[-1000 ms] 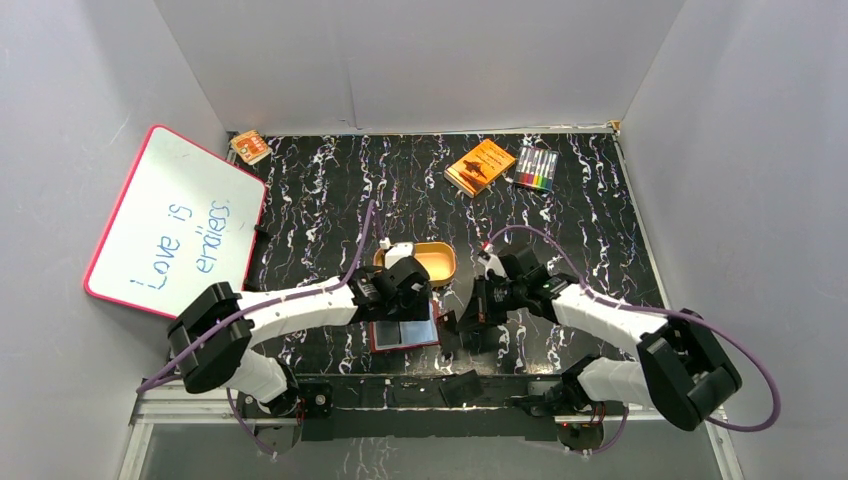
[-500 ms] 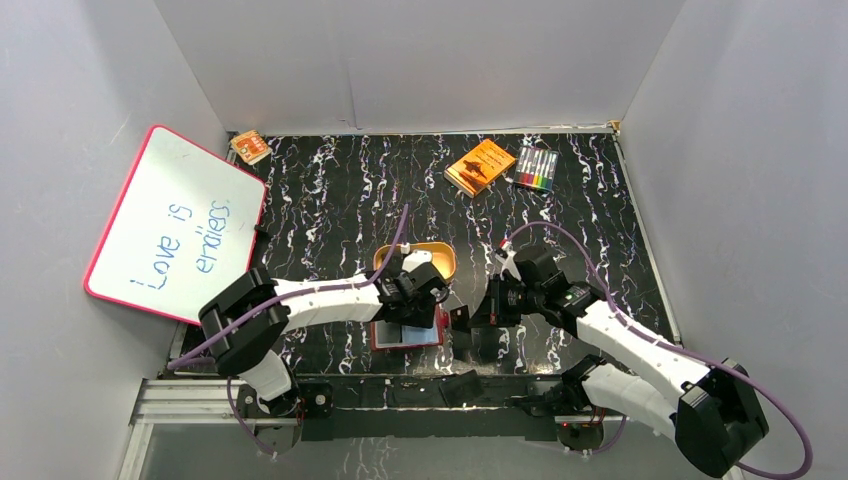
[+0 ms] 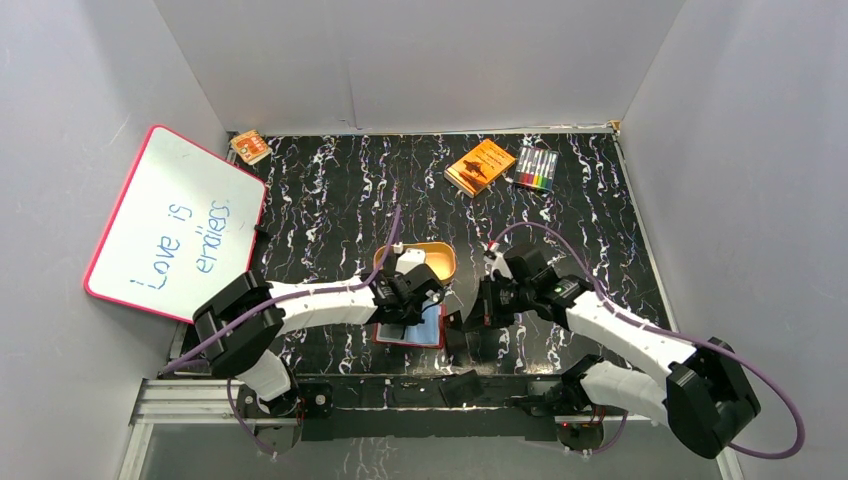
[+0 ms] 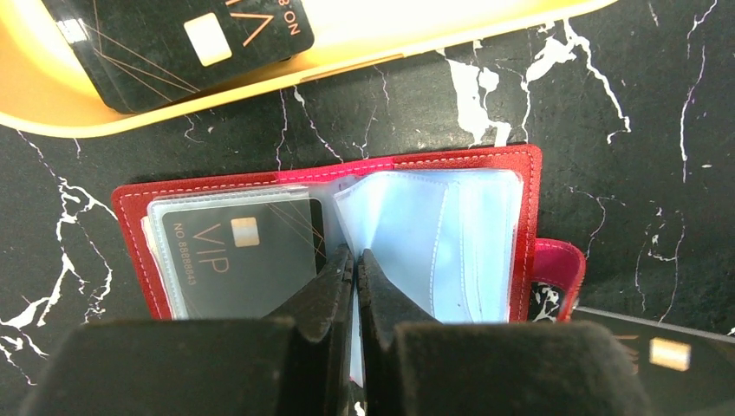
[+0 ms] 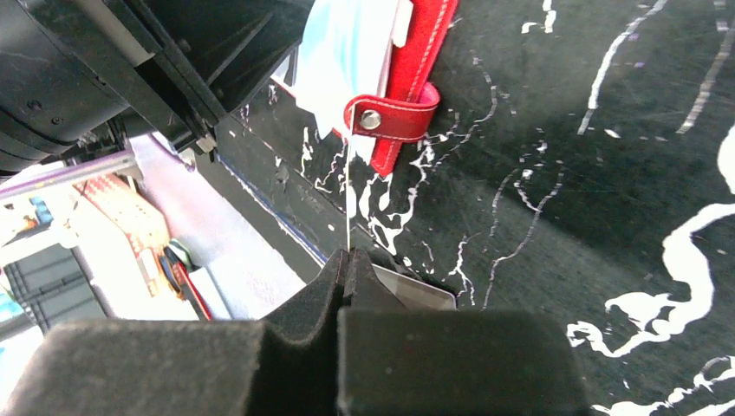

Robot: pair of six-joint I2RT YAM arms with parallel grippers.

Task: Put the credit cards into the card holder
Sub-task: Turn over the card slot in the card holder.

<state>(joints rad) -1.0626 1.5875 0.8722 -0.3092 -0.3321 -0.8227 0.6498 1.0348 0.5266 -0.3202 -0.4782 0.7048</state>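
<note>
The card holder (image 4: 511, 217) lies open on the black marble table, red with pale blue pockets. One credit card (image 4: 238, 260) marked VIP sits in its left pocket. My left gripper (image 4: 355, 260) is shut on a pale blue pocket leaf at the fold. It stands over the card holder (image 3: 405, 337) in the top view. My right gripper (image 5: 349, 256) is shut on a credit card (image 5: 347, 199) seen edge-on, reaching towards the snap strap (image 5: 390, 117). That held card (image 4: 667, 364) shows just right of the strap. Another credit card (image 4: 191, 43) lies in the tan tray (image 4: 52, 104).
The tan tray (image 3: 440, 262) sits just behind the card holder. An orange box (image 3: 480, 165) and a marker pack (image 3: 536, 168) lie at the back right. A whiteboard (image 3: 175, 220) leans at the left. The table's near edge (image 5: 260, 182) runs close under the right gripper.
My left gripper has gone from open to shut on the pocket leaf. The card holder has shifted slightly right. The right arm has drawn back a little with its card.
</note>
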